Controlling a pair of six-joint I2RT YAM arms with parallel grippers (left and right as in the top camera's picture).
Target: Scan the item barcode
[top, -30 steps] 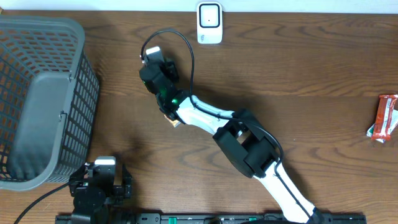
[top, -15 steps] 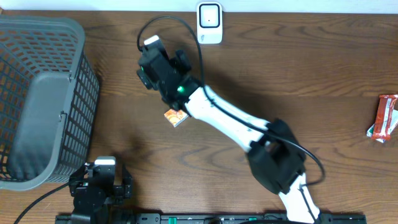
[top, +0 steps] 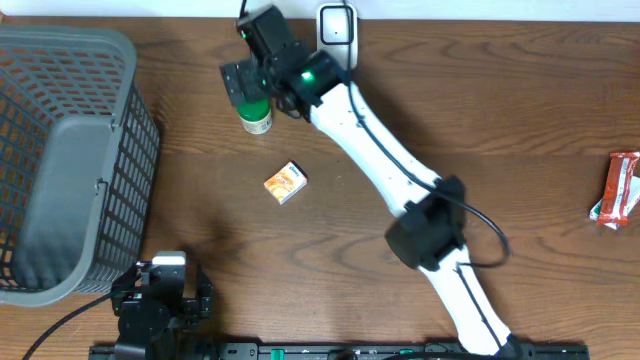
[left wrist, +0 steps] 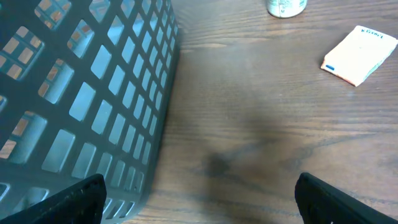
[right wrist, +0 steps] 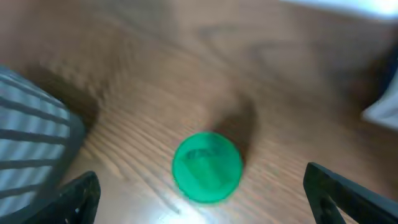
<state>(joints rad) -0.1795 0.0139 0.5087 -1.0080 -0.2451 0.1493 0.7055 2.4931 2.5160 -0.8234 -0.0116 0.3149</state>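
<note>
A small bottle with a round green cap and a pale, green-printed body (top: 257, 122) stands upright on the dark brown wooden counter (top: 480, 120), close to the white barcode scanner (top: 337, 35) at the far edge. The right wrist view is blurred. It looks straight down on the cap, a flat bright green disc (right wrist: 207, 167). No barcode can be made out. The right gripper (top: 252, 100) hangs over the bottle with its jaws spread wide, the tips clear of the cap.

Nearer the middle lies a small flat orange and white cardboard box (top: 285, 183), apart from the bottle. The left gripper (left wrist: 205, 199) is held up beside the grey plastic lattice basket (top: 130, 60), jaws wide apart and holding nothing. A red snack packet (top: 622, 188) lies at the right edge.
</note>
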